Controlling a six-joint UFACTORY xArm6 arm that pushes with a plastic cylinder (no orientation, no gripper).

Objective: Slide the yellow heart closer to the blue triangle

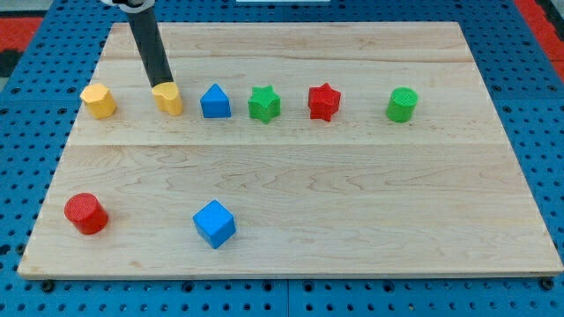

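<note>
Wooden board [291, 176] lies flat on a blue pegboard base [538, 106]. The rod [148, 44] carries no pincer; my tip [164, 84] touches the top left edge of the yellow heart [168, 99]. Taking the blue triangle [215, 102] as landmark: the heart sits just beside it on the view's left, the yellow hexagon [99, 100] farther left; green star [263, 103], red star [323, 102] and green cylinder [402, 105] run rightward. Blue cube [214, 223] lies below it, red cylinder [85, 213] below-left.
</note>
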